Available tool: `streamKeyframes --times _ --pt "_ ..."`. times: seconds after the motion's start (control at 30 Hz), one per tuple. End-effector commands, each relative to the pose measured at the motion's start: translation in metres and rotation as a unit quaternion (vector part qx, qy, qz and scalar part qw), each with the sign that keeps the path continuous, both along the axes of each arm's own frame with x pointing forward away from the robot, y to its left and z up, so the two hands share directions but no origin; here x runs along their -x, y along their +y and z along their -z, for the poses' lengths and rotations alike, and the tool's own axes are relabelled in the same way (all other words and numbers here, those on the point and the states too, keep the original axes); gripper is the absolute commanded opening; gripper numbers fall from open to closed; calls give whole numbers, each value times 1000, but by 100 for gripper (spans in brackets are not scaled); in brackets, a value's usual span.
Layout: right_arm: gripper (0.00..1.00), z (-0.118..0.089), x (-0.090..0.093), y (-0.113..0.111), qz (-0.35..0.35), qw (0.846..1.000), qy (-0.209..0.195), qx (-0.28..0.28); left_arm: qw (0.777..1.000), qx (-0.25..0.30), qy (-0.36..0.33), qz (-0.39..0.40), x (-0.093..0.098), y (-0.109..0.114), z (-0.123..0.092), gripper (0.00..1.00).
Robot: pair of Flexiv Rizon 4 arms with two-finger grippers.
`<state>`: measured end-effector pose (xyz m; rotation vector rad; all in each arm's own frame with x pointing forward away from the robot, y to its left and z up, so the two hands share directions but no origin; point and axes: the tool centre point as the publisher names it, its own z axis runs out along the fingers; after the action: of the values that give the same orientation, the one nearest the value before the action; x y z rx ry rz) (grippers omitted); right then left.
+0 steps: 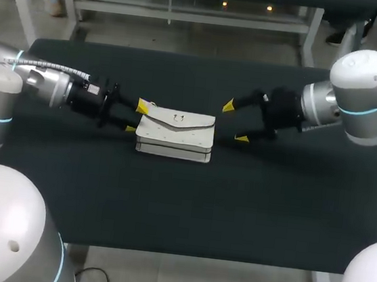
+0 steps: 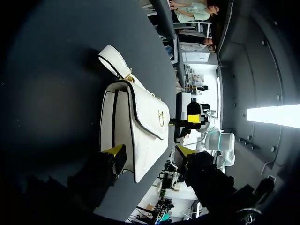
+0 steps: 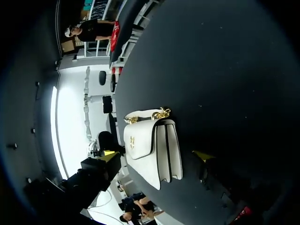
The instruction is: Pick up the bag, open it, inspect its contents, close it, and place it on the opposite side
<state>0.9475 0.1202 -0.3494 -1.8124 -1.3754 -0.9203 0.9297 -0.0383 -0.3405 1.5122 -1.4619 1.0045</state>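
Note:
A white bag (image 1: 175, 134) lies flat in the middle of the black table (image 1: 167, 207), its flap down and a gold clasp (image 1: 177, 118) on top. My left gripper (image 1: 137, 117) stands open at the bag's left end. In the left wrist view that end of the bag (image 2: 136, 122) sits between the spread fingers of the left gripper (image 2: 150, 152). My right gripper (image 1: 235, 122) is wide open just off the bag's right end, not touching it. From the right wrist the bag (image 3: 145, 140) lies ahead of the right gripper (image 3: 155, 155), with its short strap and gold chain (image 3: 145, 114) at the far side.
Bare black tabletop surrounds the bag on every side. The table's front edge (image 1: 182, 255) runs near the robot, and the back edge (image 1: 185, 55) lies beyond the bag.

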Motion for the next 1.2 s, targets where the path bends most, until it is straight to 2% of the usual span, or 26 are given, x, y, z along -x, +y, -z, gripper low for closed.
streamKeyframes --times 0.03,0.07,0.2,0.47,0.57,0.63,0.67,0.7,0.83,0.97,1.03,1.2 --pt "100 -6 3 -7 1 1000 3 21 1000 1 4 -2 -1 -3 5 38" --pt "100 -6 2 -8 0 1000 4 23 1000 -1 6 -2 -1 -3 5 36" --pt "100 -6 0 -14 -4 1000 5 29 1000 -5 10 1 0 -4 8 38" --pt "100 -6 -4 -22 -2 999 9 39 1000 -13 22 0 0 -4 15 34" --pt "100 -5 -4 -25 -3 999 10 44 1000 -15 28 0 -1 -4 18 26" --pt "100 -6 -5 -28 -4 999 10 46 999 -17 31 -1 -3 -4 20 15" --pt "100 -6 -5 -29 -7 999 10 49 999 -17 31 -1 -3 -4 20 4" --pt "100 -6 -5 -31 -7 999 10 50 999 -18 32 -2 -4 -4 21 0" --pt "100 -8 -7 -39 -16 998 8 57 999 -18 32 -4 -5 -2 20 0" --pt "100 -12 -10 -56 -65 996 8 61 999 -28 29 3 -4 1 18 0" --pt "100 -12 -10 -56 -65 996 8 61 999 -44 32 -1 -6 5 17 0" --pt "100 -12 -10 -56 -65 996 8 61 999 -44 32 -1 -6 5 17 0"
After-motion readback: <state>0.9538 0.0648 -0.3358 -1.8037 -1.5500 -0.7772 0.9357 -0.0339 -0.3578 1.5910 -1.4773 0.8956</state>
